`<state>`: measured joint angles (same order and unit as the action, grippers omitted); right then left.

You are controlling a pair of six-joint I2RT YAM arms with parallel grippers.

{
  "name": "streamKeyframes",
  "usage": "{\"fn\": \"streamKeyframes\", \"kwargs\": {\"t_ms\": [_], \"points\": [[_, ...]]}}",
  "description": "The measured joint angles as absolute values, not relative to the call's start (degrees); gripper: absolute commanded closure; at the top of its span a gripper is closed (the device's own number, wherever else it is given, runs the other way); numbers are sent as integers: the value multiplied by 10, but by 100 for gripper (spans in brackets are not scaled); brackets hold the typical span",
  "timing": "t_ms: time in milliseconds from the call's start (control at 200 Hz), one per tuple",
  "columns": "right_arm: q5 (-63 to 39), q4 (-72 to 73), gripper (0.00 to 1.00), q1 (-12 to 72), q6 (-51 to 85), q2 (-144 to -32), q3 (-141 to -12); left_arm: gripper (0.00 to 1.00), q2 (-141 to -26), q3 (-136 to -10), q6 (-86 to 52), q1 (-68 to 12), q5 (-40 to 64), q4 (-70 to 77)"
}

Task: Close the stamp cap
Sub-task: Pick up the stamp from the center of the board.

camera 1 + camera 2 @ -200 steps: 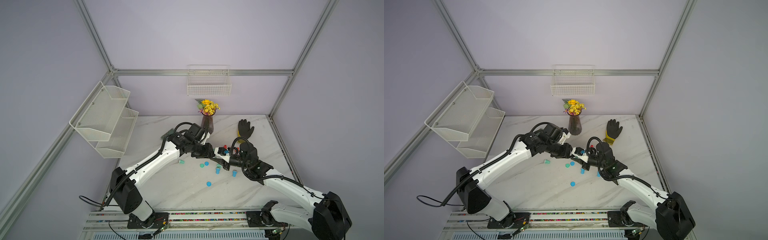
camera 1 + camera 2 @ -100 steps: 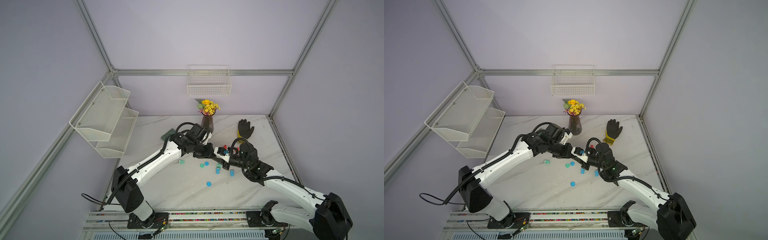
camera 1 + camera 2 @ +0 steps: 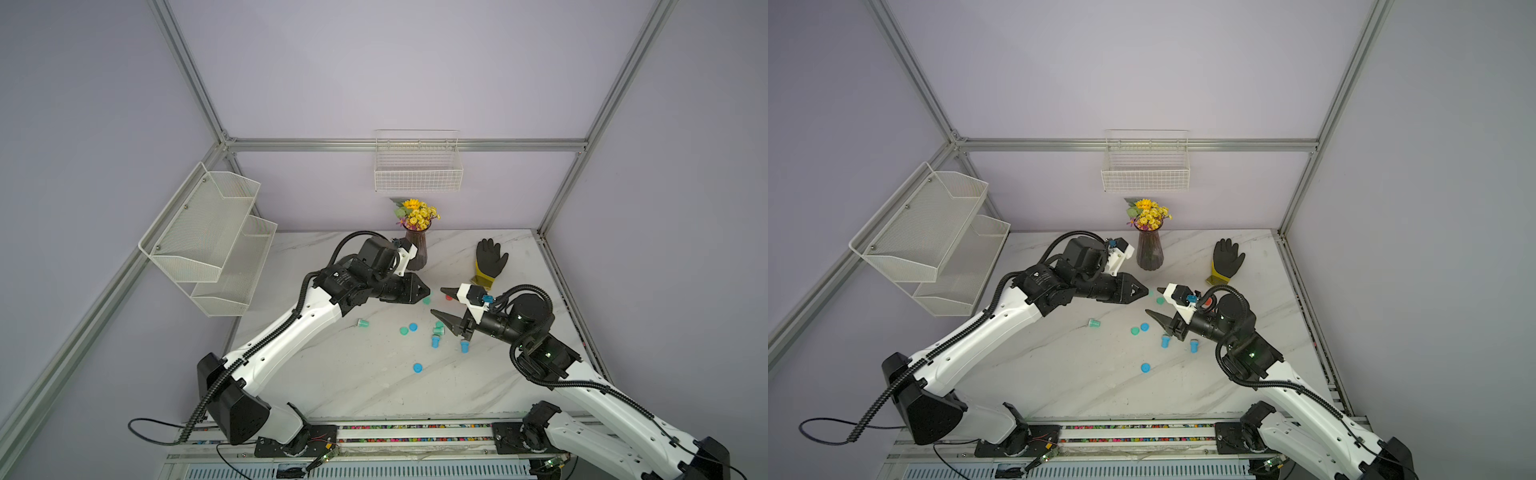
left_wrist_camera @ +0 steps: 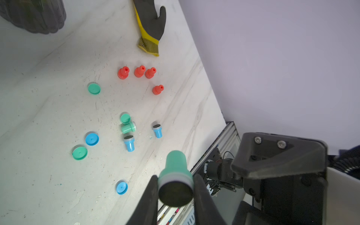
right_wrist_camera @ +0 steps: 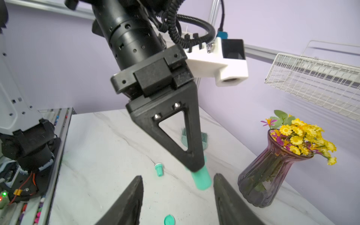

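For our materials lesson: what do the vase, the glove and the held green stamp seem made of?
The vase looks like tinted glass, glossy; stems show through. The glove has a knitted yellow cuff and matte black coating, probably rubber. The green stamp is likely moulded plastic: smooth, even colour, slight sheen.

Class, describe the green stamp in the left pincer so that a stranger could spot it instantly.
Find the flower vase at the back of the marble table. Near it the left pincer is shut on a green stamp. Alone among the stamps, it is held off the table.
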<state>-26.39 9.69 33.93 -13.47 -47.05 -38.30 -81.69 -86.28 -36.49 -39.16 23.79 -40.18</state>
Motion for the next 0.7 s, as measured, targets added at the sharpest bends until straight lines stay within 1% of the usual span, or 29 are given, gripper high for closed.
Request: {"fn": "streamKeyframes", "kwargs": {"t_ms": [110, 215, 410, 610, 700], "points": [[-265, 124, 44, 339, -121, -430, -378, 82, -788, -864, -371, -370, 302, -374], [-276, 170, 47, 339, -102, -423, -378, 83, -776, -864, -385, -368, 371, -356], [-308, 269, 49, 339, -58, -470, -383, 83, -764, -865, -422, -369, 475, -322], [-337, 341, 59, 339, -21, -513, -397, 83, -738, -865, -465, -369, 539, -268], [-356, 373, 60, 339, -10, -522, -408, 84, -732, -865, -475, -369, 555, -253]]}}
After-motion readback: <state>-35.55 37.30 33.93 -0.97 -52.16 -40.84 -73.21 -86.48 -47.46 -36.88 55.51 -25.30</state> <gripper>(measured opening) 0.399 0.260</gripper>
